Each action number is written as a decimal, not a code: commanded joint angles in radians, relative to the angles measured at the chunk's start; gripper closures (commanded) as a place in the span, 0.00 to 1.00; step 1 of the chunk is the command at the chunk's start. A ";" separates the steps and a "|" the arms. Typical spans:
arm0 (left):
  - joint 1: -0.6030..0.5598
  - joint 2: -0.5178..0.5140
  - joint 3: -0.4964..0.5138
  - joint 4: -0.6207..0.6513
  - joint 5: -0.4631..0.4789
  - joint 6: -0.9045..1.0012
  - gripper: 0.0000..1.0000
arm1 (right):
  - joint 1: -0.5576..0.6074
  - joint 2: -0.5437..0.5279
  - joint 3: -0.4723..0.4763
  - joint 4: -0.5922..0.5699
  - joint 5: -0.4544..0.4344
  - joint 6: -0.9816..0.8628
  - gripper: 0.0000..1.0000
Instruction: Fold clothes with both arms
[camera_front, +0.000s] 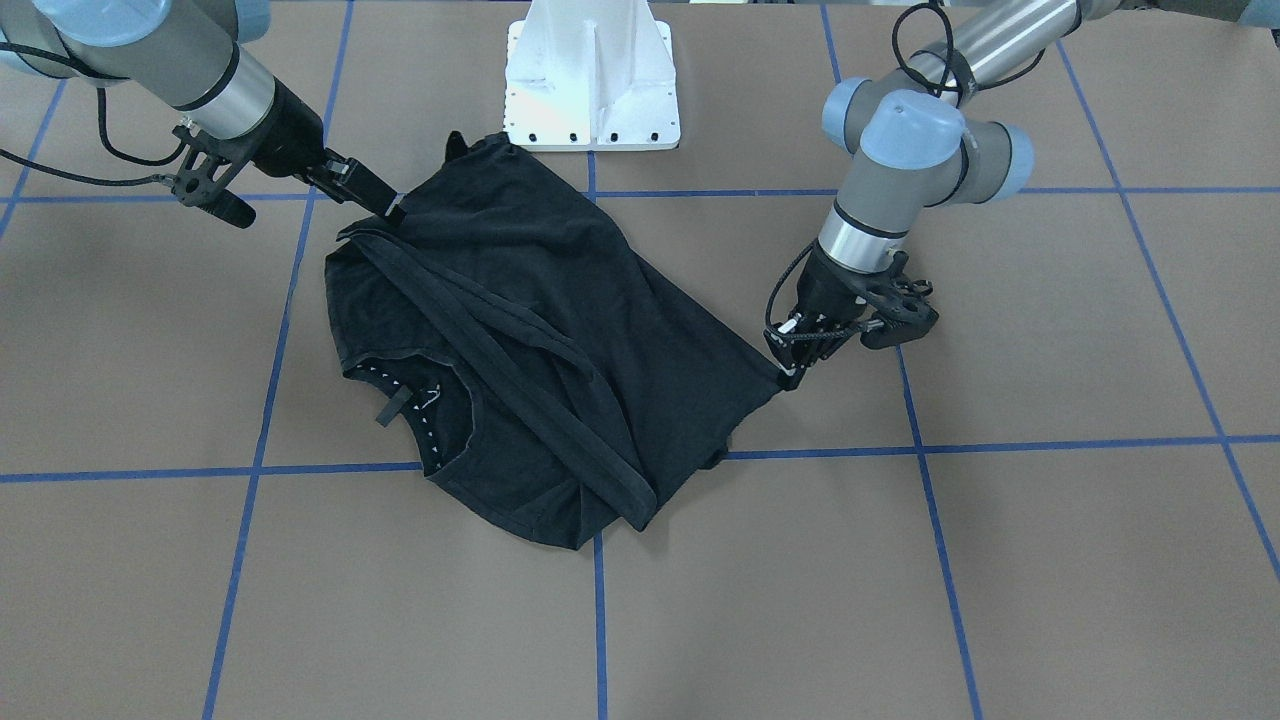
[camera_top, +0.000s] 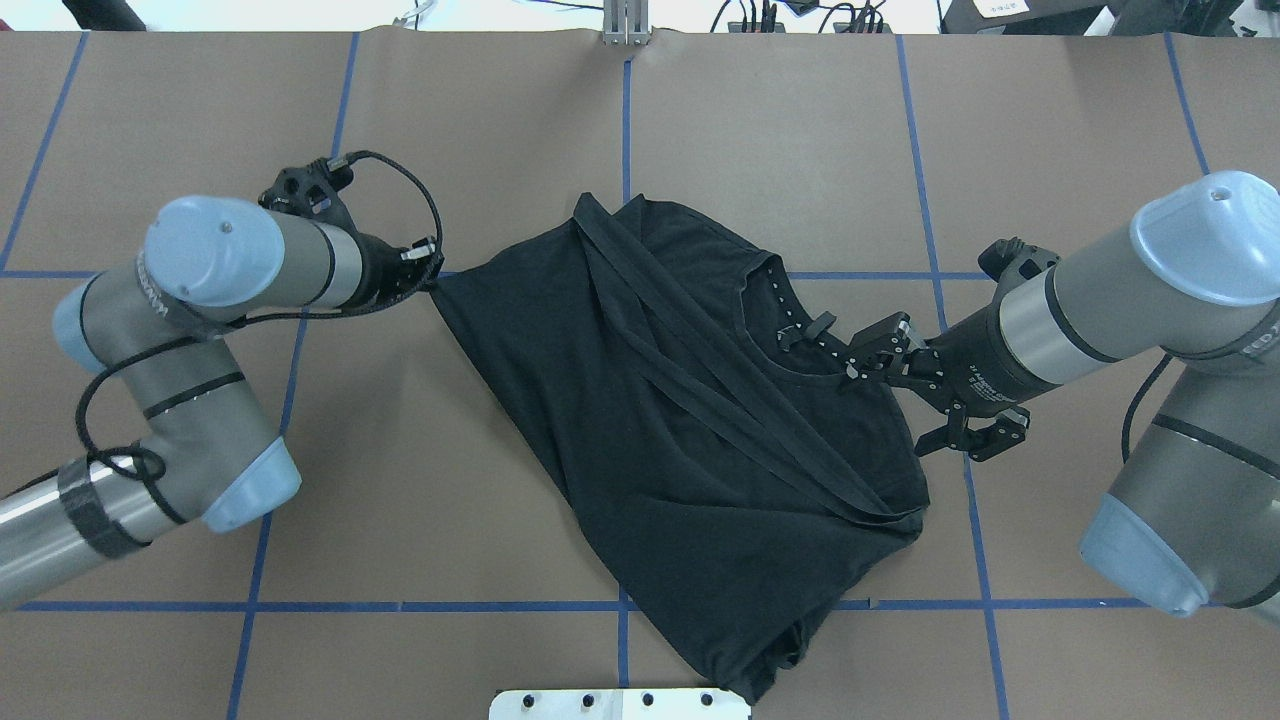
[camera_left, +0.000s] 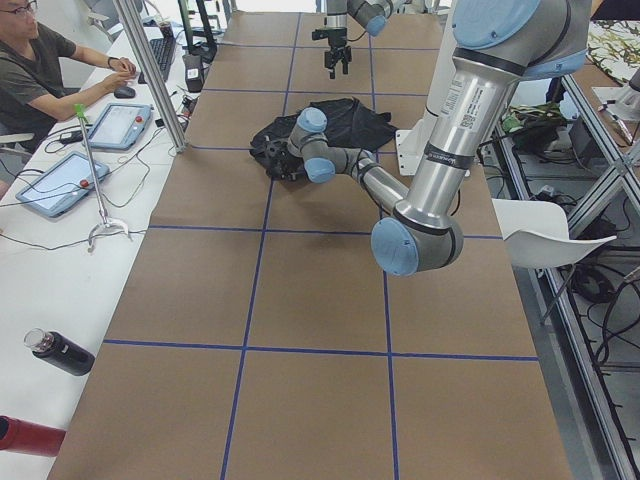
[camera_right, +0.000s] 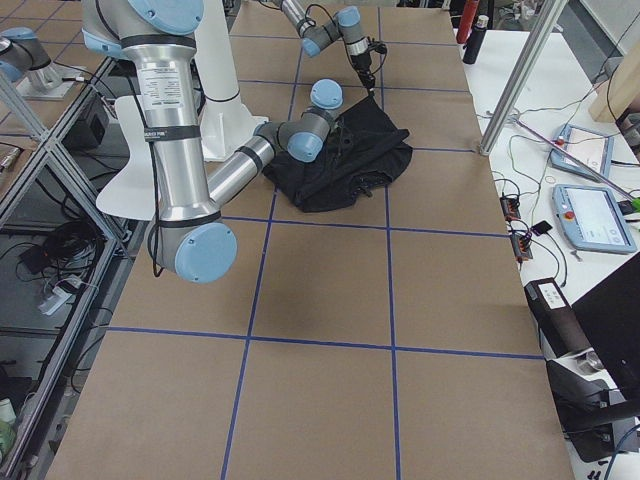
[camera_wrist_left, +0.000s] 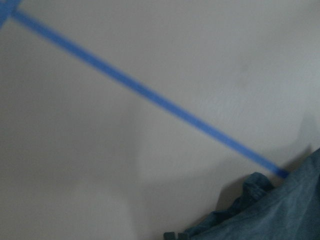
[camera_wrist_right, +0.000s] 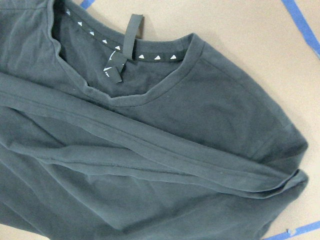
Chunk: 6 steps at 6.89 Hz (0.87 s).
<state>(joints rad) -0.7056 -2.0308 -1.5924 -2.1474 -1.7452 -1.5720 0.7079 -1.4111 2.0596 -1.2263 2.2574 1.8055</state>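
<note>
T-shirt (camera_top: 650, 480), black, rumpled, partly folded over

A black T-shirt (camera_front: 600, 330) is lying rumpled on the brown table (camera_front: 1050, 560), its neckline (camera_front: 430, 410) facing the view's lower left and a folded hem band (camera_front: 520, 338) running diagonally across it. The left gripper (camera_front: 788, 376) is pinching one corner, drawing it to a point. The right gripper (camera_front: 393, 208) is open above the collar area, holding nothing.

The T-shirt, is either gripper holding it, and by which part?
The left gripper pinches the T-shirt by one edge corner, drawn to a taut point. The right gripper looks open near the collar, holding nothing.
</note>
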 joint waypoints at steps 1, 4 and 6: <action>-0.106 -0.226 0.369 -0.184 -0.002 0.063 1.00 | 0.001 0.001 -0.001 0.002 -0.001 0.000 0.00; -0.146 -0.495 0.801 -0.394 0.007 0.098 1.00 | -0.002 0.006 -0.003 0.002 -0.001 0.002 0.00; -0.146 -0.581 0.935 -0.442 0.044 0.101 1.00 | -0.007 0.015 -0.013 0.002 -0.028 0.008 0.00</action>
<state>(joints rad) -0.8502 -2.5584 -0.7422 -2.5545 -1.7201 -1.4724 0.7038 -1.4015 2.0521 -1.2241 2.2485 1.8092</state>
